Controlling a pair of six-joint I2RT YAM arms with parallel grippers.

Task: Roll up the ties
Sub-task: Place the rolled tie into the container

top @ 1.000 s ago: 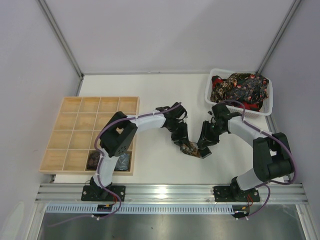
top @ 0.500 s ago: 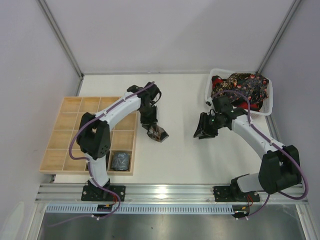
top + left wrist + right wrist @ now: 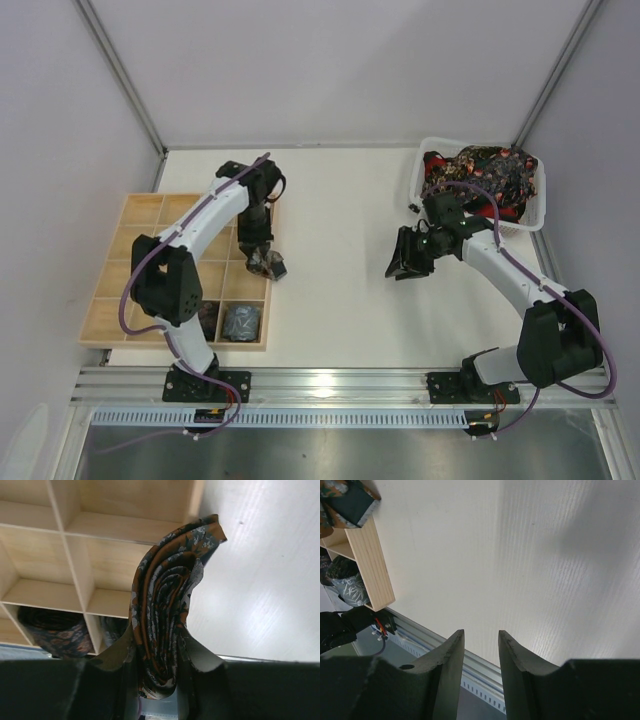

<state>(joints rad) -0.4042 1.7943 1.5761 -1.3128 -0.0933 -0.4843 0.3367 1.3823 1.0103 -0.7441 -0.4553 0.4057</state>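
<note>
Since the earlier frames the left arm has swung from the centre of the top view to the left. It took the roll along, and the right arm has only risen a little.

The rolled tie [image 3: 268,266] is brown-orange with grey pattern. It is now at the right rim of the wooden tray [image 3: 112,268], left of centre in the top view. The left gripper [image 3: 262,256] is clamped on it. In the left wrist view the roll [image 3: 167,615] stands edge-on between the fingers, layers visible and the outer tail loose at the top. It hangs half over the tray cells and half over the white table [image 3: 340,200]. Whether it touches the rim cannot be told.

The right gripper [image 3: 405,264] hangs right of centre with its jaws parted and nothing between them. Its wrist view shows only bare table under it.

Progress, as a judgement:
- Two dark coils [image 3: 241,320] already sit in neighbouring cells of the tray's bottom row at the lower left. One is partly hidden by the arm.
- A third roll is made and about to be placed, but not yet released.
- A heap of unrolled ties [image 3: 475,172] fills the white basket [image 3: 537,212] at the upper right, so most of the work looks to be left.

No brand, label or writing can be read in any view.
</note>
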